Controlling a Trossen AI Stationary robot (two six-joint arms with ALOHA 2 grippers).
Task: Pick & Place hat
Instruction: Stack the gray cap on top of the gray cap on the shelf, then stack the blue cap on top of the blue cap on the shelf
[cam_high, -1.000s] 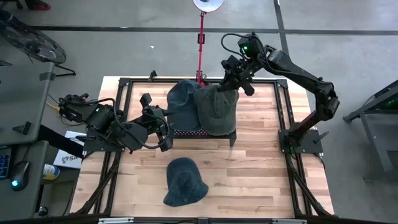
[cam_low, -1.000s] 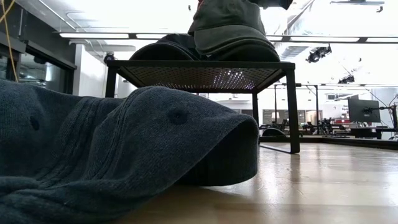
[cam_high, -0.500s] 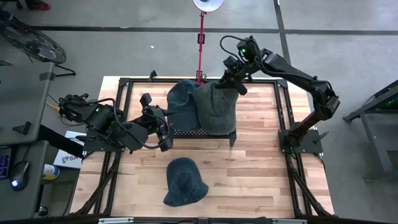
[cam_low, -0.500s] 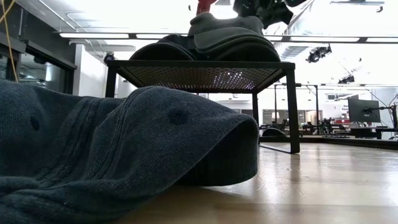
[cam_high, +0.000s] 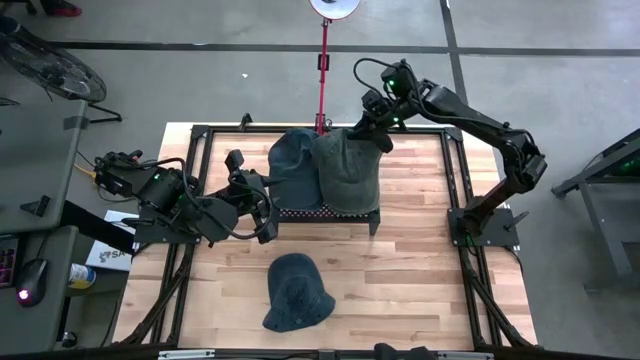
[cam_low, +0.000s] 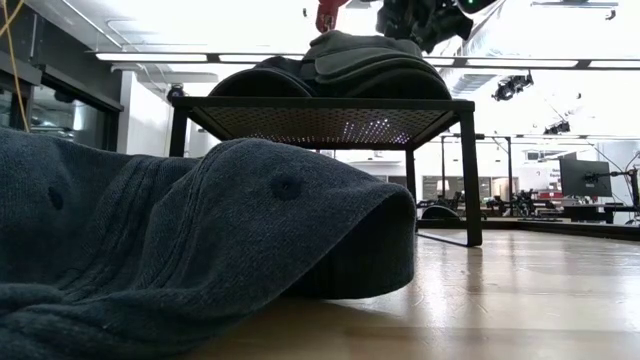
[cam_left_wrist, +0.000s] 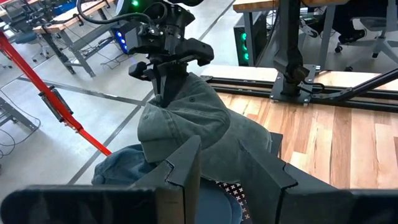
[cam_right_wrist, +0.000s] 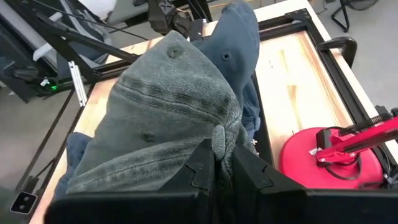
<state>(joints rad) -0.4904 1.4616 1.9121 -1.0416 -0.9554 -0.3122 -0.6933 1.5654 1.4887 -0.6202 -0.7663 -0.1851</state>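
1. High view: I see the wooden table (cam_high: 420, 270) with the black mesh rack (cam_high: 330, 211) on it; a blue hat (cam_high: 295, 160) is on the rack, another blue hat (cam_high: 296, 291) lies on the table.
2. The green hat (cam_high: 348, 172) has come lower in the last second and now rests on the rack, beside the blue one.
3. The right gripper (cam_high: 378, 133) is clenched on its edge; I judge release comes next.
4. The left gripper (cam_high: 265, 200) waits beside the rack, fingers apart, holding nothing.

Two dark jointed arms, black cables, green indicator lights
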